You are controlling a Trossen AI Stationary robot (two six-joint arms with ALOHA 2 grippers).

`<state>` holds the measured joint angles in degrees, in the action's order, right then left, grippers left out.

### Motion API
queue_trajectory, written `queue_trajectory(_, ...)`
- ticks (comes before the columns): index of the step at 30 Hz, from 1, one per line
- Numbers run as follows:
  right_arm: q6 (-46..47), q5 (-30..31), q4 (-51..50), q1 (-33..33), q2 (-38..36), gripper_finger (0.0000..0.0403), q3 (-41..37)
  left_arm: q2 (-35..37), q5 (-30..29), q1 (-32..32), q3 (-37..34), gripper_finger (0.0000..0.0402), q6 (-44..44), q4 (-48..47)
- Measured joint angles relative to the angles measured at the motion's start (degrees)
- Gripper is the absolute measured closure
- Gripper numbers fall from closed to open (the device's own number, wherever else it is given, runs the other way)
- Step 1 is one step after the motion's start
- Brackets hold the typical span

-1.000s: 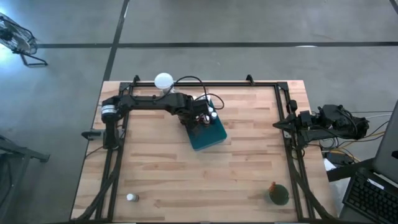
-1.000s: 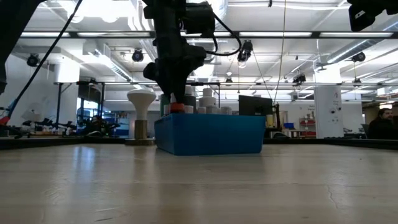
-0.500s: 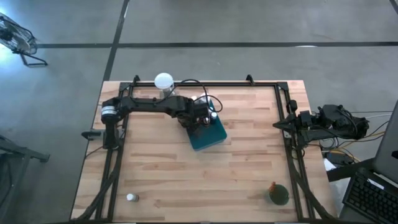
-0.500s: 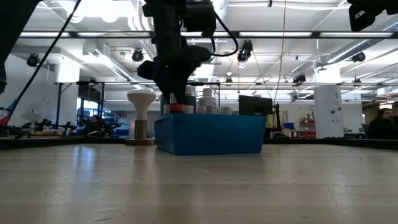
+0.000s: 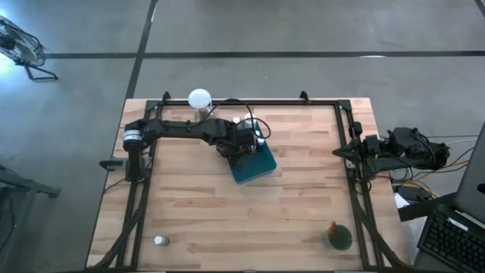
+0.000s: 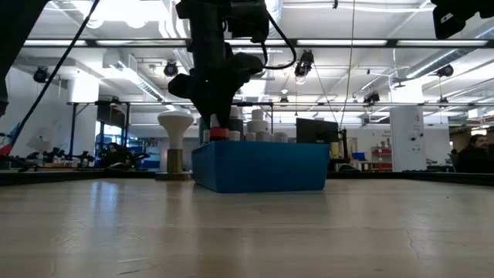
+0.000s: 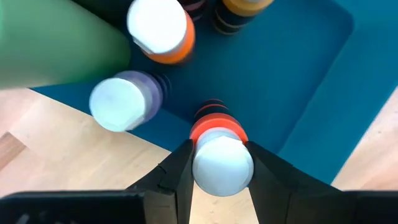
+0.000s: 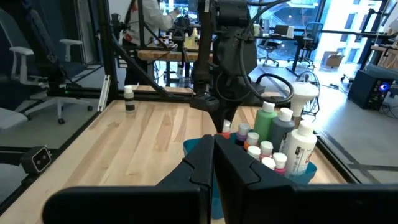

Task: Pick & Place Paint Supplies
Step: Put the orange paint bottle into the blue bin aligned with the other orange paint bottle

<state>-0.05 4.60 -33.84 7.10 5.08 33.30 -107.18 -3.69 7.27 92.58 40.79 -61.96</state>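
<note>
Left end effector (image 7: 217, 163) clamped on the white cap of a red bottle (image 7: 216, 127), held over the near corner of the teal tray (image 7: 298, 93) beside a purple bottle (image 7: 121, 102). Released off-centre, it could tip against its neighbours or the tray wall. Right end effector (image 8: 214, 163), fingers together, waits at the bench (image 5: 303, 205) edge. The red bottle's base is hidden, so whether it rests on the tray floor cannot be told.

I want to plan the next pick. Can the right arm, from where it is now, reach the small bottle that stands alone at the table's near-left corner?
Probably not. The right gripper is shut and parked at the right edge, and the small bottle stands across the table. The left gripper, shut on the red bottle at the teal tray, is nearer.
</note>
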Motion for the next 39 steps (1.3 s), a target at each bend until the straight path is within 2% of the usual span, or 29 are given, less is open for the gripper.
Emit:
queue_trajectory(8, 0.0, 0.0, 0.0, 0.0, 0.0, 0.0394, 0.0, -3.3, 2.1, -0.9, 1.6, 0.0278, -0.4, 1.2)
queue_trajectory(12, 0.0, 0.0, 0.0, 0.0, 0.0, 0.0394, 0.0, -5.4, 2.8, -0.8, 4.3, 0.0278, -2.9, -2.7)
queue_trajectory(39, 0.0, 0.0, 0.0, 0.0, 0.0, 0.0394, 0.0, -5.5, 1.4, 1.3, 5.8, 0.0278, -3.6, -0.6)
